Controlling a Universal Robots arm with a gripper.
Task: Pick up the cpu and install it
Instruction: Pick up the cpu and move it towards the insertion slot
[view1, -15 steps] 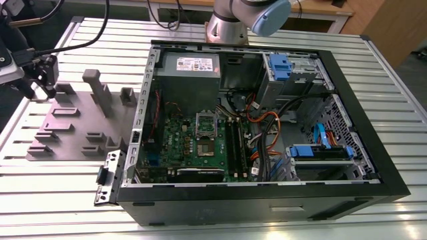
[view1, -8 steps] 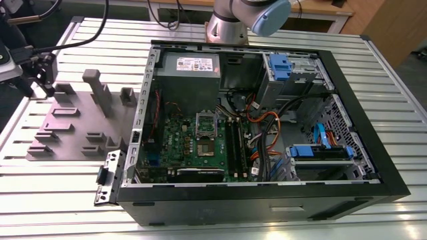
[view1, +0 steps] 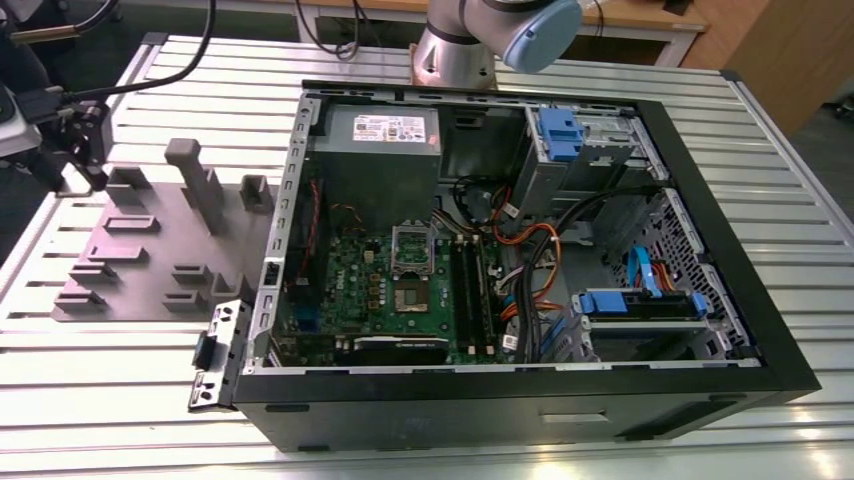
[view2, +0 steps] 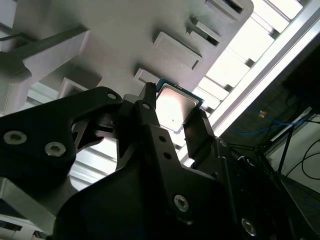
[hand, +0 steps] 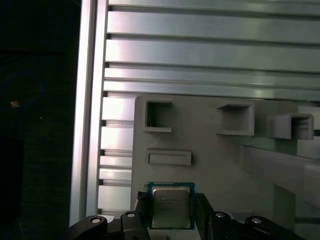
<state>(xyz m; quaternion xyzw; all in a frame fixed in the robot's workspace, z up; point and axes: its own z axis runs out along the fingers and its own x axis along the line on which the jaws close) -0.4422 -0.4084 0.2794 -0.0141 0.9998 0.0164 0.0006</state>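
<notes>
Slotted aluminium table (view1: 200, 60) carries an open computer case (view1: 534, 410) with a green motherboard (view1: 400, 290) inside and, at the exterior view's left, a grey fixture plate (view1: 147, 250). Over that plate the tool (view2: 173, 111) is clamped on the cpu (hand: 170, 207). Its two black fingers (view2: 200, 130) press on opposite edges, and the silvery top faces the camera in both wrist views.

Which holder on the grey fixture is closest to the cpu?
In the first wrist view, the low rectangular holder, just off the cpu. The three others there are hollow pockets, farther off.
</notes>
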